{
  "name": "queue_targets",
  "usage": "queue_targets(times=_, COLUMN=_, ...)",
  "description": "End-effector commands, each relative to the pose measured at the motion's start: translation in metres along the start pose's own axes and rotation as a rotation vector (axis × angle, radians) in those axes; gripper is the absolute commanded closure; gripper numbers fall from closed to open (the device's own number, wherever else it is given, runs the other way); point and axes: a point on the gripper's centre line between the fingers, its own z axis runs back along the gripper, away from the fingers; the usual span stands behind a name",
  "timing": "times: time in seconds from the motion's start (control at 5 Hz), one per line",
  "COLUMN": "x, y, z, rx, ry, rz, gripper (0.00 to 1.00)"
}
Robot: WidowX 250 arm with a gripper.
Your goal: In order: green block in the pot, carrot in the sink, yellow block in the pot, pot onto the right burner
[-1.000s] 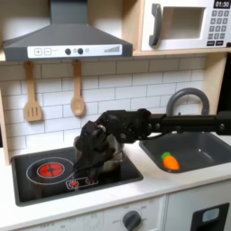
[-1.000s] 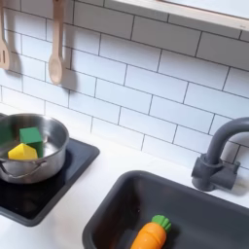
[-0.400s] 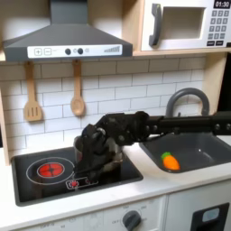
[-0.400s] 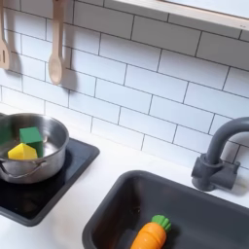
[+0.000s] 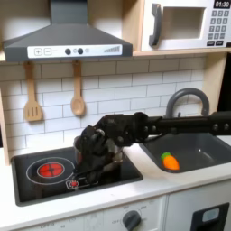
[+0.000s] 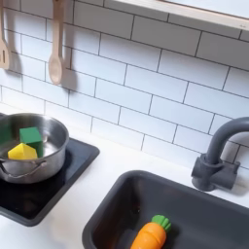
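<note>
In the second exterior view the silver pot (image 6: 49, 156) stands on the black cooktop (image 6: 78, 156). The green block (image 6: 31, 135) and the yellow block (image 6: 21, 152) lie side by side inside it. The orange carrot (image 6: 150, 234) rests in the dark grey sink (image 6: 209, 209), and it shows there in the first exterior view too, carrot (image 5: 169, 161) in sink (image 5: 200, 143). In the first exterior view my black gripper (image 5: 91, 152) hangs low over the right half of the cooktop (image 5: 27, 180). It hides the right burner, and its jaws are too dark to read.
The left burner (image 5: 51, 168) glows red at the first exterior view's left. Two wooden utensils (image 5: 78, 101) hang on the tiled wall behind the stove. The arched faucet (image 6: 218, 156) stands at the sink's back edge. A range hood (image 5: 68, 41) overhangs the cooktop.
In the first exterior view the gripper has edged slightly down over the cooktop. The pot, both blocks and the carrot have not moved.
</note>
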Motion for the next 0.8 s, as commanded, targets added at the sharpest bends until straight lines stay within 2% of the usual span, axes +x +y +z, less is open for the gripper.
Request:
queue_targets(times=0.0, x=-0.004, y=0.005, z=-0.006, rx=0.004, ry=0.033, rz=0.036, gripper=1.0)
queue_targets(times=0.2, x=0.001, y=-0.001, z=0.0, rx=-0.009, ry=0.008, rz=0.022, gripper=1.0)
queue_targets(times=0.4, x=0.006, y=0.001, z=0.019, rx=-0.014, ry=-0.062, rz=0.029, gripper=1.0)
queue_targets(times=0.6, x=0.011, y=-0.004, z=0.037, rx=-0.035, ry=-0.134, rz=0.016, gripper=1.0)
